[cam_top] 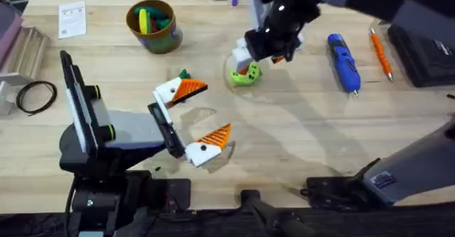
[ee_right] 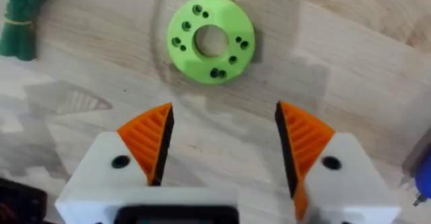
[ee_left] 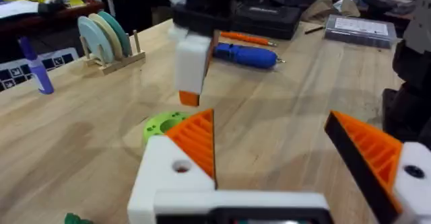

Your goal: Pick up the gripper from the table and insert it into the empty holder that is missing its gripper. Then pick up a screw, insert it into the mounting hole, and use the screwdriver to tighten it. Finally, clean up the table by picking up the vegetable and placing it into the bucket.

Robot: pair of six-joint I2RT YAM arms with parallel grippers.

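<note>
My right gripper (ee_right: 222, 143) hangs open just above a lime-green ring disc (ee_right: 211, 40) with small dark spots in its holes. Both its white holders carry orange tips, each with a dark mounting hole (ee_right: 121, 161). In the overhead view the right gripper (cam_top: 259, 60) sits over the disc (cam_top: 245, 75). My left gripper (cam_top: 217, 107) rests wide open at table centre, both fingers orange-tipped. The dark-green vegetable (cam_top: 183, 75) lies by its far finger. The blue screwdriver (cam_top: 343, 62) lies to the right. The bucket (cam_top: 153, 25) stands at the back left. A loose gripper tip and a screw are out of view.
A thin orange pen-like tool (cam_top: 380, 52) lies right of the screwdriver, beside a black case (cam_top: 423, 52). A white card (cam_top: 72, 18) and a black cable loop (cam_top: 35, 96) are at the left. A rack of discs (ee_left: 108, 39) stands at the far table edge.
</note>
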